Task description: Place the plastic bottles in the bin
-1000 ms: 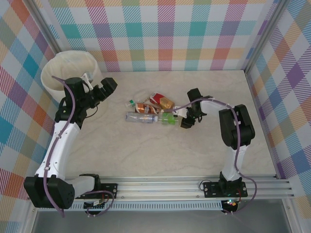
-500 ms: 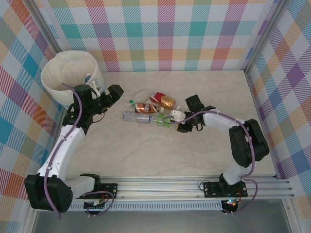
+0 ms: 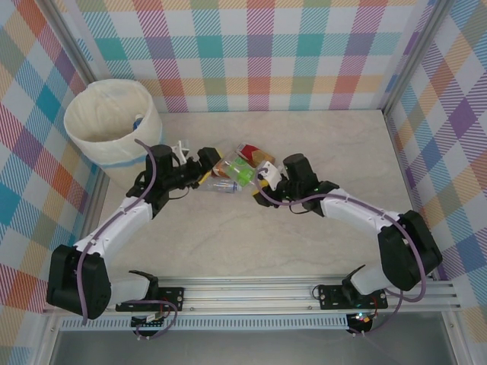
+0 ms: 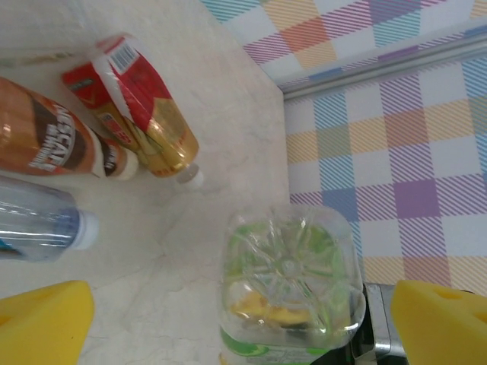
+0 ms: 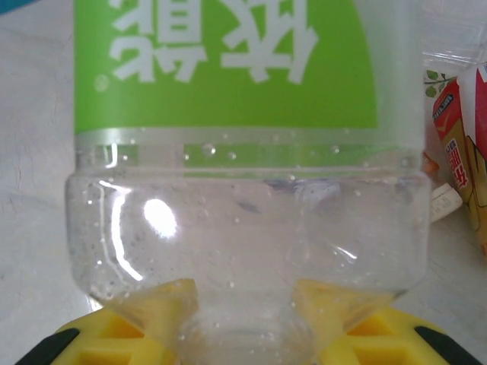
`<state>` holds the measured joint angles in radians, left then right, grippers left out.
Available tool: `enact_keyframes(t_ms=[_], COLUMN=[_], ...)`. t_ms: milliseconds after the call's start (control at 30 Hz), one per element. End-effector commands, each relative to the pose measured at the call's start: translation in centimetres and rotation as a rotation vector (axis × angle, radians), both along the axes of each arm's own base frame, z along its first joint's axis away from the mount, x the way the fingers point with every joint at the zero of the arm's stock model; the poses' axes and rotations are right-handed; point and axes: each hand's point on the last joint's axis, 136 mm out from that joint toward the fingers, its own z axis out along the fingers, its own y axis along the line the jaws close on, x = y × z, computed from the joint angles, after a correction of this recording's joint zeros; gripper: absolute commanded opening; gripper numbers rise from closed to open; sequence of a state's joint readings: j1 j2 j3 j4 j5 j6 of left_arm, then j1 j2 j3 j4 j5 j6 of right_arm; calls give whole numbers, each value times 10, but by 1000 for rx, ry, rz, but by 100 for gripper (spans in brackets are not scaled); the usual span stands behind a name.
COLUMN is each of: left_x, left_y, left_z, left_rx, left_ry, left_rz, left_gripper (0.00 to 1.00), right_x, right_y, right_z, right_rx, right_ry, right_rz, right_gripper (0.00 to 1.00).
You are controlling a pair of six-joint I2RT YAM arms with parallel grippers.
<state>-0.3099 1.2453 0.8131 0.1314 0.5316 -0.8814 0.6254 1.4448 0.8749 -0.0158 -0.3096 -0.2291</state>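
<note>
right claw gripping green bottle (neck), left claw gaping

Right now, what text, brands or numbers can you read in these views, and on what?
"NESCAFE": white letters on the brown-label bottle, tilted, best reading; the smaller line under it is blurred.
Green-label bottle: large white East Asian characters, upside down in the right wrist view; I cannot transcribe them.
Red-label bottle: barcode and small print, too blurred to read.
Top view: all labels too small to read.
</note>
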Motion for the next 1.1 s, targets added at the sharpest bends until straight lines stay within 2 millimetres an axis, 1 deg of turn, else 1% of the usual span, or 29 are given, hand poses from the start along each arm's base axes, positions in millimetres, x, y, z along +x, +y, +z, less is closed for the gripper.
enact_keyframes(t_ms=[0,100,200,333,433,500,600,667,700,767,833,900,967,1067], left_x=[-1,-4,-4,0,3,4,4,5,6,6,7,7,7,8], left_y=[-15,-24,-28,-23,-18,-19,-22,-23,-23,-23,-25,-26,-25,-24], left_z=[21,22,11,-2,-10,-10,-9,-10,-12,-11,-11,-10,-9,-7], left_rx=[-69,-62,-12,27,43,37,28,29,31,32,34,38,45,58], left_ry=[-84,-94,-57,-24,-11,-21,-28,-26,-22,-21,-18,-17,-17,-22], left_rz=[-18,-46,-47,0,36,33,19,18,19,16,7,2,2,2], left_gripper=[100,100,100,100,100,95,84,72,67,62,59,56,54,51], right_x=[16,12,8,3,-5,-11,-29,-38,-38,-35,-30,-25,-26,-26], right_y=[17,34,47,59,66,68,73,77,78,79,78,76,75,71], right_z=[19,23,27,41,45,46,46,48,48,48,48,48,50,54], right_rx=[91,105,90,140,165,176,200,223,230,233,233,228,226,222], right_ry=[16,11,-29,-22,-5,15,62,92,101,100,87,73,67,72], right_rz=[-121,-89,-60,-30,12,39,129,174,172,156,129,102,101,80], right_gripper=[0,0,0,0,3,6,15,22,24,26,30,40,50,60])
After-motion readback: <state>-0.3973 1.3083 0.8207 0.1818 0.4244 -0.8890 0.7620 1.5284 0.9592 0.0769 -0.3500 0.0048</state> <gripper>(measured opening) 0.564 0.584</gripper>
